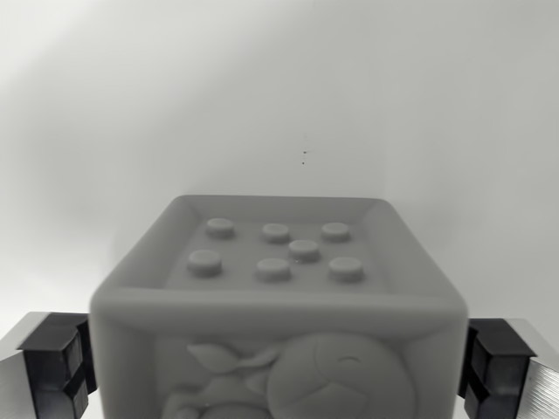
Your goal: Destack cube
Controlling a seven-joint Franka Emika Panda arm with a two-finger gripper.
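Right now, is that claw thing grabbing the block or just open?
Gripper: open; its fingers stand on either side of the cube, not holding it.

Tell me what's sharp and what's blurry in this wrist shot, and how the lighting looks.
In the wrist view, the cube is soft along its near edge and front relief, sharper at the raised studs on top; the pincer fingers are fairly crisp; lighting is flat and diffuse, with faint shadow beside the cube and no glare.
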